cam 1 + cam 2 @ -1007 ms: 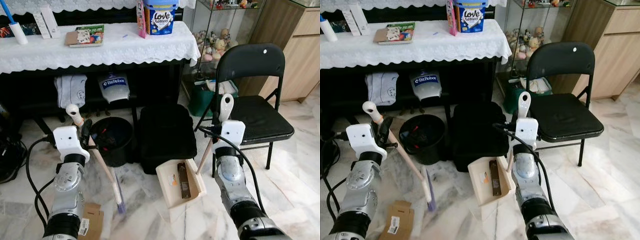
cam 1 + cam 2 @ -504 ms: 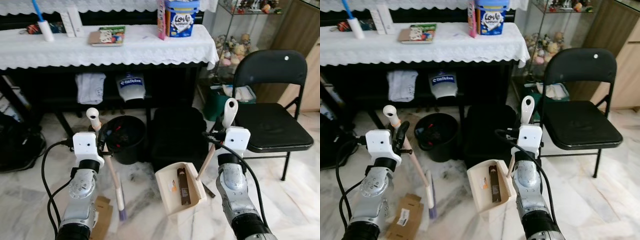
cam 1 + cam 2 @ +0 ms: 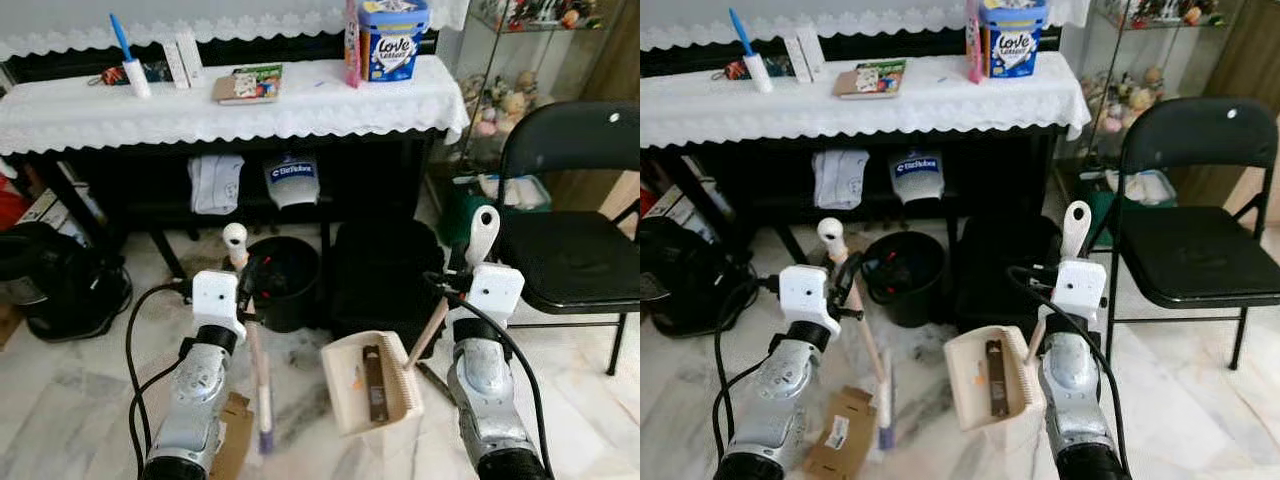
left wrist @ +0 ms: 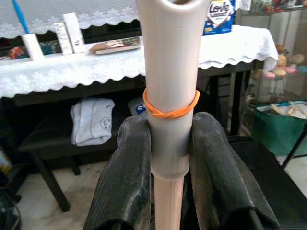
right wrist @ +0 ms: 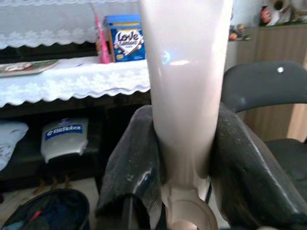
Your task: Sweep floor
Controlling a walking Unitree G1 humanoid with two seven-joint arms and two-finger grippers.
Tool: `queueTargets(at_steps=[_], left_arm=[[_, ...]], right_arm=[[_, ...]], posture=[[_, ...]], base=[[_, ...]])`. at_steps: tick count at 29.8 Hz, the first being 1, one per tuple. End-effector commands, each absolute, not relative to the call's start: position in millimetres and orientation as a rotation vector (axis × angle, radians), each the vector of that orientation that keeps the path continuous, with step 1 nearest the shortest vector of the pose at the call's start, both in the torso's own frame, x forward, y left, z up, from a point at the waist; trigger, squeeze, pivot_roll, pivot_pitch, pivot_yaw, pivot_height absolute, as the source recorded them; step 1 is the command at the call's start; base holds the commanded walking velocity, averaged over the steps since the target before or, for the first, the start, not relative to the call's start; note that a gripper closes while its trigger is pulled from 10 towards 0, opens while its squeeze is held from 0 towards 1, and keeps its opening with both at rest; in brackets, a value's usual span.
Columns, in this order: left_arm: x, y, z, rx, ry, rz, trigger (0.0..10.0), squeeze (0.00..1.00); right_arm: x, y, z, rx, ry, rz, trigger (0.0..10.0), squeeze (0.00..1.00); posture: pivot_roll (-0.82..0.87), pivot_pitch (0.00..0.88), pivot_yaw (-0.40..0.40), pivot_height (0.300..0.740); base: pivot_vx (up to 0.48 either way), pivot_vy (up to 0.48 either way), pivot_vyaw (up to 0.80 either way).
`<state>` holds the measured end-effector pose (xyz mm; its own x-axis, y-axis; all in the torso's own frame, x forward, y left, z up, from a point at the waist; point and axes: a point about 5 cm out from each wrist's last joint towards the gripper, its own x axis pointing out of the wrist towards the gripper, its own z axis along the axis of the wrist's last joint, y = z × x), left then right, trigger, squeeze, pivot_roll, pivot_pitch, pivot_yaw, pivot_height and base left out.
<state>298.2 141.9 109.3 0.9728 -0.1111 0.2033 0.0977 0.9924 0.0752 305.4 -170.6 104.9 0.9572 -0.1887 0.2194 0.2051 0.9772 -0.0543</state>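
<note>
**Broom and dustpan held before the draped table**

- Hidden or cut off: the broom (image 3: 250,340) head is a blurred purple tip low on the marble floor (image 3: 1200,400); bristle detail cannot be made out. The folding chair (image 3: 1200,200) is cropped at the frame's right edge. Items under the table (image 3: 200,105) sit in deep shadow.
- Left gripper (image 4: 169,158): fingers (image 4: 132,167) clamped on either side of the broom's cream handle, just below an orange rubber band (image 4: 170,108).
- Right gripper (image 5: 184,158): fingers pressed tight against the dustpan (image 3: 370,380) handle; the pan tilts up off the floor between the two arms, a dark strip lying inside it.
- Change from earlier frames: the whole scene has slid rightward, so the camera has turned left; a black appliance (image 3: 50,275) has come into sight at the left. Both tools stay gripped as before.
- Edges and room: black bin (image 3: 285,280) and black bag (image 3: 385,275) stand just ahead, beside each other. Flattened cardboard (image 3: 840,435) lies by the left arm. Open marble lies at the right, in front of the chair.
</note>
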Motion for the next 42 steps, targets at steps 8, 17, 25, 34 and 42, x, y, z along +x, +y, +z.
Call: queueTargets(at_steps=[8, 17, 25, 34, 42], left_arm=[[309, 163, 121, 0.068, -0.247, -0.002, 10.0, 0.0], [296, 182, 126, 0.088, -0.278, 0.105, 10.0, 0.0], [298, 175, 130, 0.087, -0.305, 0.098, 10.0, 0.0], [304, 168, 128, 0.094, -0.304, 0.102, 10.0, 0.0], [301, 169, 126, 0.069, -0.292, 0.143, 10.0, 0.0]], right_arm=[[313, -144, 126, -0.038, -0.28, -0.112, 10.0, 0.0], [320, -120, 125, 0.001, -0.254, -0.034, 10.0, 0.0], [328, -132, 136, -0.013, -0.297, -0.06, 10.0, 0.0], [334, -132, 142, -0.017, -0.303, -0.042, 10.0, 0.0], [333, -132, 143, -0.017, -0.311, -0.028, 10.0, 0.0]], posture=[[0.01, 0.0, 0.046, 0.74], [0.12, 0.0, 0.0, 0.74], [0.1, 0.0, 0.028, 0.74], [0.07, 0.0, -0.009, 0.74], [0.07, 0.0, -0.014, 0.74]], base=[[0.0, 0.0, 0.62], [0.0, 0.0, 0.8], [0.0, 0.0, 0.8], [0.0, 0.0, 0.8], [0.0, 0.0, 0.8]])
